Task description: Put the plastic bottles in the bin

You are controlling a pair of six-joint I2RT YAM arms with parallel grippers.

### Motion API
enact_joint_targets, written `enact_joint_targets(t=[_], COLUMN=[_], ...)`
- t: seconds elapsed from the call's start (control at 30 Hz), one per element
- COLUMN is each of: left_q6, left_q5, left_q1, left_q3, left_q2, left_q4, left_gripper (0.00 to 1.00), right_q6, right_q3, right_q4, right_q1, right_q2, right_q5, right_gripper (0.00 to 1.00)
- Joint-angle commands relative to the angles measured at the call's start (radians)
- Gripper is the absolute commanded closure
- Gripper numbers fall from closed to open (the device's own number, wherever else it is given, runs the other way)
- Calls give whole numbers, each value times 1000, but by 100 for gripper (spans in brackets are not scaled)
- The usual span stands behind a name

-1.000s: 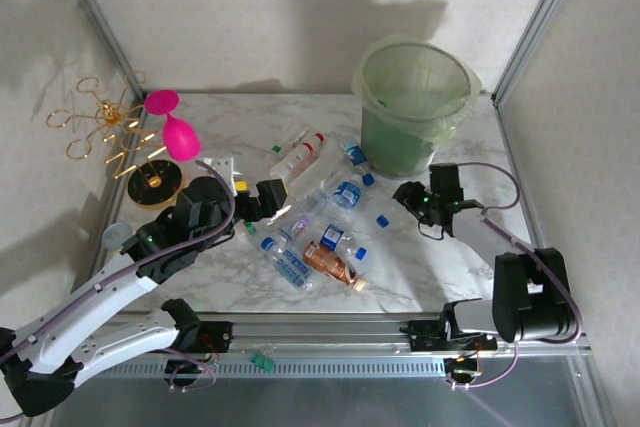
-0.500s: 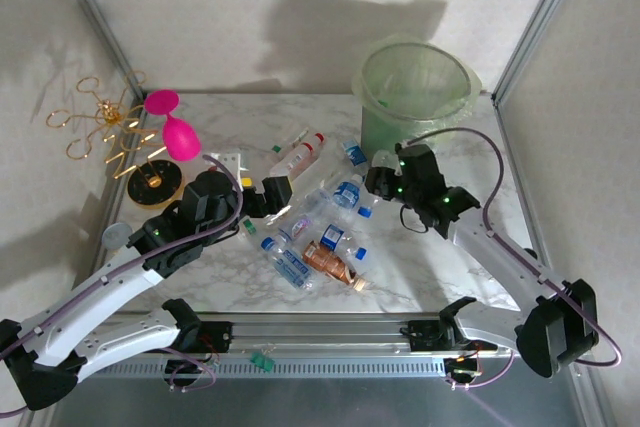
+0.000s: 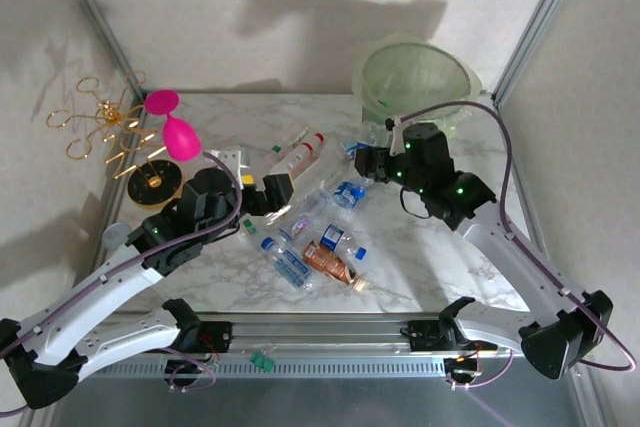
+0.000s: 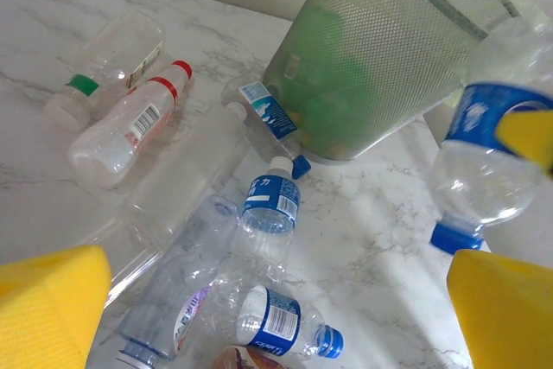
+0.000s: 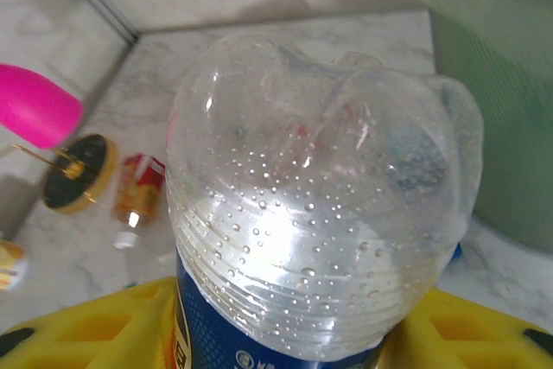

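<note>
Moved: right gripper (image 3: 368, 162) swung from in front of bin (image 3: 462, 77) to its left side | pinching clear blue-label bottle (image 5: 320, 205), not above rim yet | left gripper (image 3: 278, 194) spread wide over loose bottles (image 3: 320, 237) left of bin

The marble table (image 3: 430, 267) bears scattered plastic bottles (image 3: 298, 157), the bin (image 4: 389, 49) — and a wire stand (image 3: 152, 182).

Soft even light, shadows on the back wall (image 3: 300, 7), glare on the near plastic bottle (image 5: 302, 213).
</note>
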Motion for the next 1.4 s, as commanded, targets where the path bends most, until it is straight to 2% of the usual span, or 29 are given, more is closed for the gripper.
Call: enact_joint_targets(t=[0.0,0.2,0.53,0.67,0.93,1.17,1.37], left_q6=[9,16,26,34,41,49,51], left_q5=[12,-2,-8,-9,10,41,48], left_q1=[-6,-6,-7,-7,-7,-6,-6], left_q3=[45,53,58,57,51,90,96], left_q2=[-1,-11,-24,-25,-6,69,97], left_q4=[16,12,0,-9,15,33,45], left_gripper=[0,0,0,0,0,0,0], right_q6=[-31,-35,95,111,44,47,41], right_q3=[89,271,466,520,626,647,732], right_q4=[12,4,18,17,-28,-51,-118], right_q1=[4,-52,-374,-445,-464,-466,-466], right_q2=[-7,67,214,304,504,624,744], right_q5=[-61,-68,2,2,125,108,80], right_gripper=[45,45,45,46,46,46,46])
